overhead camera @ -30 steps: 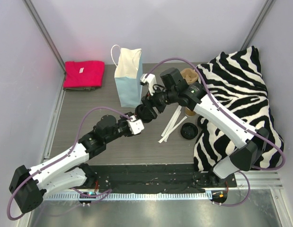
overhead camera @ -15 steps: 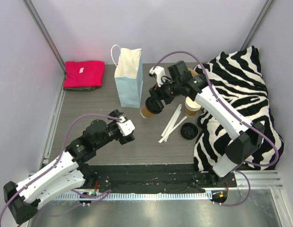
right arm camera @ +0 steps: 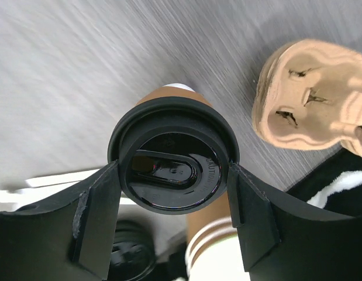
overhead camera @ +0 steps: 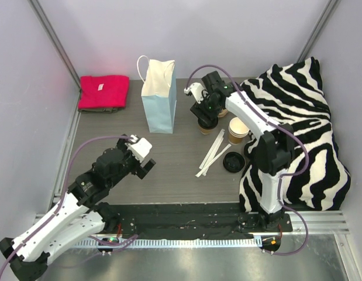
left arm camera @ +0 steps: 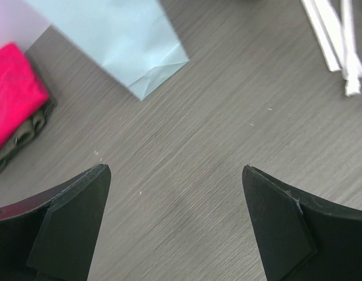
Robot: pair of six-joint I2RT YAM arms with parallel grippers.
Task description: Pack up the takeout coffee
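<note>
The right arm is stretched far forward and bent down, and the cup is pinched at its lid by the right gripper, between bag and carrier. The left arm is folded low near its base, with the left gripper spread wide above the table.

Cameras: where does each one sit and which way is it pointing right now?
Top external: above and behind the bases, looking down on the table; both arms show.
Left wrist: on the left arm, facing down at bare tabletop; its open jaws frame the bottom corners.
Right wrist: on the right arm, facing down onto the takeout coffee between its jaws.
Shared: top and left wrist both show the blue bag.
</note>
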